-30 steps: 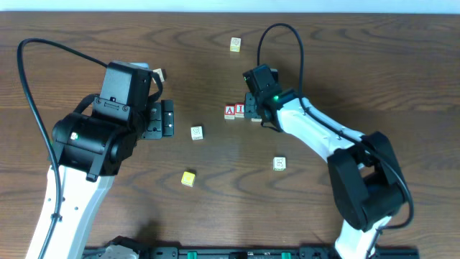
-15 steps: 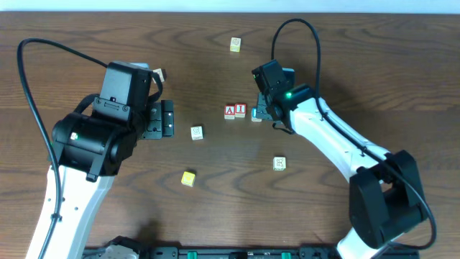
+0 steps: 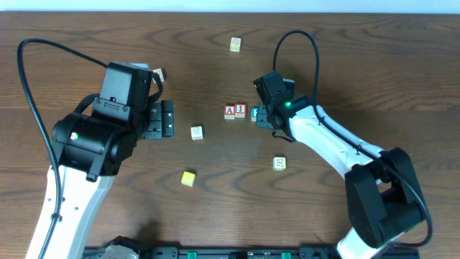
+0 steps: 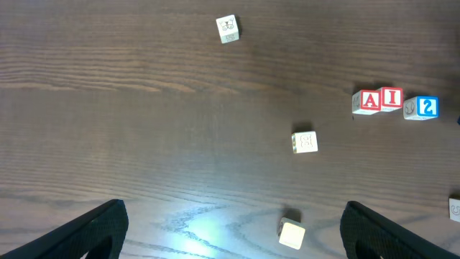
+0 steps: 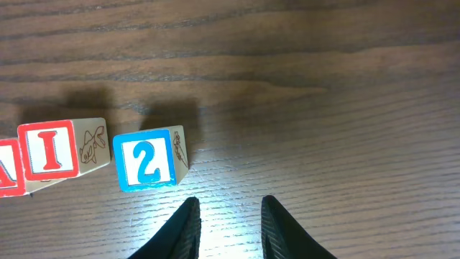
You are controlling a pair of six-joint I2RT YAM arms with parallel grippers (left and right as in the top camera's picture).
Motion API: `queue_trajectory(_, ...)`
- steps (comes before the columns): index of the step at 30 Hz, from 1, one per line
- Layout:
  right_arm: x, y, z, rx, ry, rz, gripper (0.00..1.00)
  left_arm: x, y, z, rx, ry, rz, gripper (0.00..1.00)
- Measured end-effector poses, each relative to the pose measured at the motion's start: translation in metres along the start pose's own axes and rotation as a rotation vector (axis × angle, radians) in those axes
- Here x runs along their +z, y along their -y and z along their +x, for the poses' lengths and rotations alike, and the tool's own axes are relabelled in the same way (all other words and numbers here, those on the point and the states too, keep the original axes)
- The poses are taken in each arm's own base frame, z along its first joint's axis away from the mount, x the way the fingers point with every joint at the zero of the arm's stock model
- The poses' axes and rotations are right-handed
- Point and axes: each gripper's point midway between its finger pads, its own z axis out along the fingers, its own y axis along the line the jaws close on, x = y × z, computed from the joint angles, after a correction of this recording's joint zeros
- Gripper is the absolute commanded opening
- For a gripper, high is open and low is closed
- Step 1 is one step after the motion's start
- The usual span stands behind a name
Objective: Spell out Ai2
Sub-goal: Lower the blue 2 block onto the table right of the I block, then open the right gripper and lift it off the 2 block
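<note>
The right jaws stand narrow and empty. At their ten o'clock the blue 2 block (image 5: 147, 167) sits on the tabletop (image 5: 345, 108), free of them. It is just beside the red I block (image 5: 49, 151), with a slight gap between; the A block (image 4: 369, 101) touches the I. The left jaws gape wide, holding nothing, well apart from the row. Ai2 seems spelled, but the next move calls for going back to the 2 to close its gap to the I.

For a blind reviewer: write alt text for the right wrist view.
A blue-framed 2 block sits on the wood table, just right of a red I block with a small gap; the right gripper's fingertips hang apart below, holding nothing.
</note>
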Motion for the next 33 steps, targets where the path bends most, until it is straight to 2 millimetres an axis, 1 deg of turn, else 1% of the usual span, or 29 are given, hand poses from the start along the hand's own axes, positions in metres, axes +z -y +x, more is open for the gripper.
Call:
queue_trajectory(10,0.004,-0.008,0.011,0.024,-0.05,-0.051,0.29,0.0,0.0,0.0,0.0,0.0,0.0,0.95)
queue_trajectory(14,0.01,-0.013,0.017,0.026,-0.042,-0.07,0.29,0.0,0.0,0.0,0.0,0.0,0.0,0.95)
queue_trajectory(18,0.016,-0.013,0.02,0.026,-0.047,-0.072,0.29,0.0,0.0,0.0,0.0,0.0,0.0,0.96)
queue_trajectory(28,0.02,-0.018,0.015,0.033,-0.018,-0.093,0.29,0.0,0.0,0.0,0.0,0.0,0.0,0.95)
queue_trajectory(33,0.025,-0.021,0.013,0.035,-0.008,-0.101,0.29,0.0,0.0,-0.001,-0.001,0.004,0.001,0.95)
